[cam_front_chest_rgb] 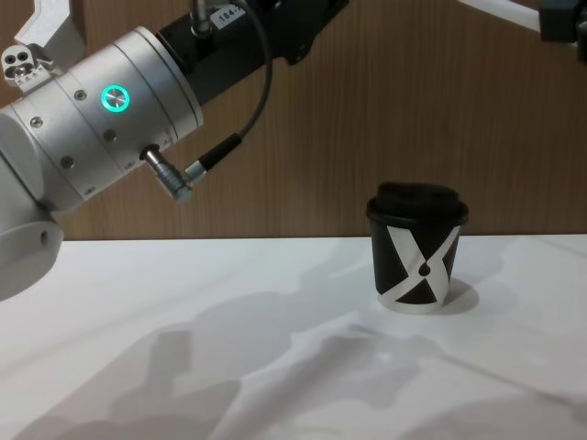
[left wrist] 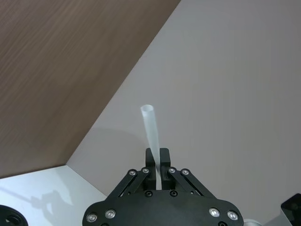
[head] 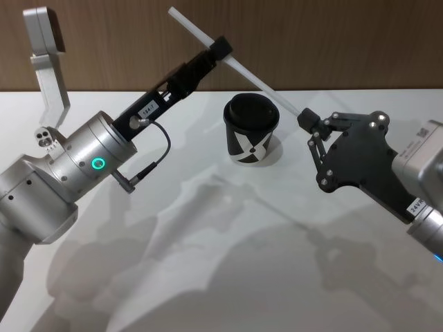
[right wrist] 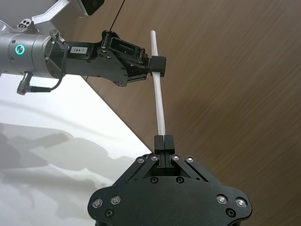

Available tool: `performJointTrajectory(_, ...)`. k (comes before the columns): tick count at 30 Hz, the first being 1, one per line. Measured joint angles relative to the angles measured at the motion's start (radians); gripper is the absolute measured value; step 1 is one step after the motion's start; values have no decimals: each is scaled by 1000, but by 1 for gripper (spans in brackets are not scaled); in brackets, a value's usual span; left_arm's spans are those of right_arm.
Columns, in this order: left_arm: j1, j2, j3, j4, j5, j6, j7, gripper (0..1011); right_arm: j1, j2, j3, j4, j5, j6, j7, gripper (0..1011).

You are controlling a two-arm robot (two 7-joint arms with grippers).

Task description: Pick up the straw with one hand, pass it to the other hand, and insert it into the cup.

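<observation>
The white straw hangs slanted in the air above and behind the cup, held at two places. My left gripper, on the silver wrist with the green ring, is shut on the straw's upper part; the same grip shows in the left wrist view. My right gripper, the plain black one, is shut on the straw's lower end, as the right wrist view shows. The black cup with the white X pattern and black lid stands upright on the table below the straw, between the two grippers.
The white table stretches toward me in front of the cup. A brown wooden wall rises behind the table's far edge. A black cable loops from my left wrist.
</observation>
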Motion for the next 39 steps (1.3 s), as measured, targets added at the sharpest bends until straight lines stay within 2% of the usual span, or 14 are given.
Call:
performJointTrajectory(5, 0, 0, 0, 0, 0, 0, 0, 32, 0, 0, 0, 0, 0, 0, 0, 17)
performJointTrajectory(11, 0, 0, 0, 0, -1, 0, -1, 14, 0, 0, 0, 0, 0, 0, 0, 187)
performJointTrajectory(12, 0, 0, 0, 0, -1, 0, -1, 13, 0, 0, 0, 0, 0, 0, 0, 187)
performJointTrajectory(14, 0, 0, 0, 0, -1, 0, -1, 14, 0, 0, 0, 0, 0, 0, 0, 287)
performJointTrajectory(15, 0, 0, 0, 0, -1, 0, -1, 14, 0, 0, 0, 0, 0, 0, 0, 287)
performJointTrajectory(20, -5, 0, 5, 3, 6, -7, 1, 13, 0, 0, 0, 0, 0, 0, 0, 438)
performJointTrajectory(25, -19, 1, 21, 10, 43, -33, 12, 13, 0, 0, 0, 0, 0, 0, 0, 627)
performJointTrajectory(28, -28, 2, 30, 14, 68, -50, 20, 13, 0, 0, 0, 0, 0, 0, 0, 704)
performJointTrajectory(33, -54, 3, 55, 27, 129, -92, 39, 13, 0, 0, 0, 0, 0, 0, 0, 856)
performJointTrajectory(34, -63, 3, 64, 31, 152, -108, 47, 13, 0, 0, 0, 0, 0, 0, 0, 889)
performJointTrajectory(39, -89, 2, 89, 44, 216, -154, 70, 12, 0, 0, 0, 0, 0, 0, 0, 1001)
